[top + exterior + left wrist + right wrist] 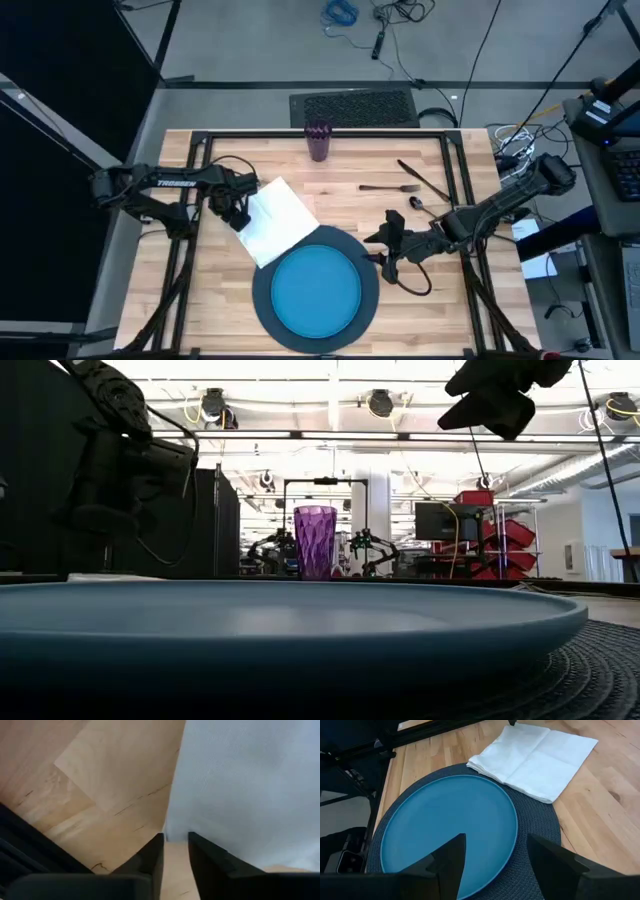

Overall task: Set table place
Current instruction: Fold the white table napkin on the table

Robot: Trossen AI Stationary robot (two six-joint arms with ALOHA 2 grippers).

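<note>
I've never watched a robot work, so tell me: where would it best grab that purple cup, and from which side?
Probably around its side wall, coming in level from the right gripper's side. The purple cup stands upright and alone at the table's far edge, with free wood all around it.

Blue plate (pixel 320 292) centred on dark charger (pixel 263 300) at table (pixel 180 300) near edge | white napkin (pixel 280 222) overlapping charger's rim | purple cup (pixel 318 141) upright at far edge | cutlery (pixel 412 182) toward right edge

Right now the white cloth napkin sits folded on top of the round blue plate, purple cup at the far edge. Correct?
Not quite. The white cloth napkin lies on the wooden table, one corner overlapping the dark grey woven charger, not on the round blue plate; see the high view. The purple cup is at the far edge.
</note>
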